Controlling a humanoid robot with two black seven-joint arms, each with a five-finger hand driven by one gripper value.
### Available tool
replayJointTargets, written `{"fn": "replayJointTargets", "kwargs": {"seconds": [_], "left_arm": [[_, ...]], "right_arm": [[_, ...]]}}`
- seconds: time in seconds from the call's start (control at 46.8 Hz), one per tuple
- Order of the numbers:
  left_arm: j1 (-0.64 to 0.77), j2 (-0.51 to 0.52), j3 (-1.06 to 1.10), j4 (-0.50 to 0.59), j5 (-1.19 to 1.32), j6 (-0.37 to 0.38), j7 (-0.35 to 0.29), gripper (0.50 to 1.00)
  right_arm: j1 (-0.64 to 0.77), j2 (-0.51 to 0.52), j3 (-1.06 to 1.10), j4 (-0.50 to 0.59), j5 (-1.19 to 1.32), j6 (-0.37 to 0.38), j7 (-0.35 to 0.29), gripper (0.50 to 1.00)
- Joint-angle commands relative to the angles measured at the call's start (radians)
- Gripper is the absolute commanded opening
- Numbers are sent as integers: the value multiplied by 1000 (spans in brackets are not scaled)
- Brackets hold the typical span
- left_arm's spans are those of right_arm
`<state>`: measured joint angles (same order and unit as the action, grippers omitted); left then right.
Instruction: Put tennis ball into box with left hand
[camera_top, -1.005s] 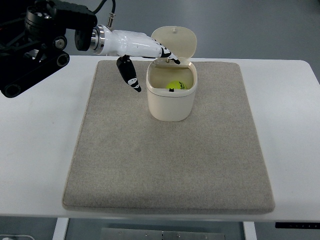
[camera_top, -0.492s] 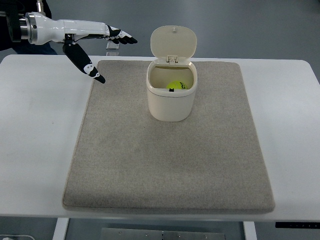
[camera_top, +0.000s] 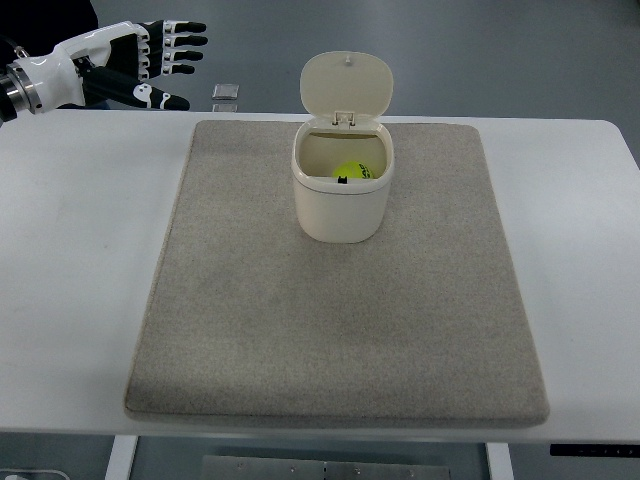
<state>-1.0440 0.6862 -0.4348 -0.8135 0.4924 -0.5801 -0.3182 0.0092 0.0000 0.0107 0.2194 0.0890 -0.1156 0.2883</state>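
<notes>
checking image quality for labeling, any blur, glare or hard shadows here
Top view: sharp throughout, the left hand at the upper left edge shows no motion blur; lighting is even and soft, with only a faint shadow beside the cream box; no glare on the white table; the tennis ball inside is partly shaded by the box wall.

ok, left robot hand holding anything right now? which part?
Nothing is held. The left robot hand is at the far left corner, fingers spread and empty. The tennis ball sits inside the box, whose lid is open.
</notes>
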Motion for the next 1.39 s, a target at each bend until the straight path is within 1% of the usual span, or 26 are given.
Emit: {"fn": "replayJointTargets", "kwargs": {"seconds": [0.0, 0.107, 0.257, 0.299, 0.385, 0.513, 0.599, 0.663, 0.941, 1.368], "left_arm": [[9, -40, 1, 68, -103, -1, 1, 992], [21, -82, -1, 111, -164, -3, 2, 994], [41, -112, 2, 116, -244, -4, 16, 994], [45, -120, 1, 116, -258, -6, 40, 994], [45, -137, -2, 119, -302, -3, 109, 994], [50, -162, -1, 146, -426, -3, 168, 994], [55, -165, -4, 148, -466, -3, 215, 994], [55, -165, -7, 148, -486, -1, 235, 994], [65, -165, -5, 148, -607, -1, 260, 994], [99, -165, -7, 148, -681, -7, 261, 994]], "right_arm": [[0, 0, 0, 0, 0, 1, 0, 938], [0, 0, 0, 0, 0, -1, 0, 938], [-1, 0, 0, 0, 0, -1, 0, 938], [0, 0, 0, 0, 0, 1, 0, 938], [0, 0, 0, 0, 0, -1, 0, 940], [0, 0, 0, 0, 0, 1, 0, 938], [0, 0, 0, 0, 0, 1, 0, 938], [0, 0, 0, 0, 0, 1, 0, 938], [0, 0, 0, 0, 0, 1, 0, 938], [0, 0, 0, 0, 0, 1, 0, 938]]}}
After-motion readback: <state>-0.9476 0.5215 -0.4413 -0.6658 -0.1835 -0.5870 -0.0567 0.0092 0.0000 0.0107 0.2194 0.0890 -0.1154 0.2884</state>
